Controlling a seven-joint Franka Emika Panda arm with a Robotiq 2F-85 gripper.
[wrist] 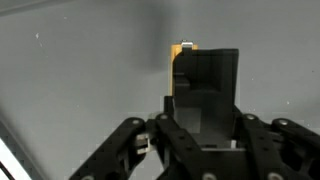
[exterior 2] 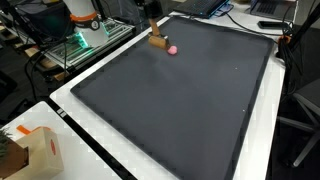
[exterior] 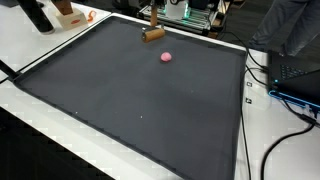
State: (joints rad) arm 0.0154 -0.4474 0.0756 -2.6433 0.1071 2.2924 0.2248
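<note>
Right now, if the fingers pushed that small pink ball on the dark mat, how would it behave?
The pink ball looks round, so it would probably roll rather than slide. It seems small and likely light. The flat dark mat offers little to stop it, except perhaps the wooden block nearby.

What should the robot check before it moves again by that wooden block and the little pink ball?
1. Gripper is at the wooden block: ok. The block is below the fingers, at the end of the wooden handle they hold.
2. Jaws are shut on the block's handle: ok, the fingers are closed around it.
3. Pink ball is apart from the block: ok. There is a gap in one exterior view.
4. Block is inside the dark mat: ok, though it is near the mat's edge.
5. Cardboard box is out of the way: ok. It sits off the mat, far from the gripper.
</note>
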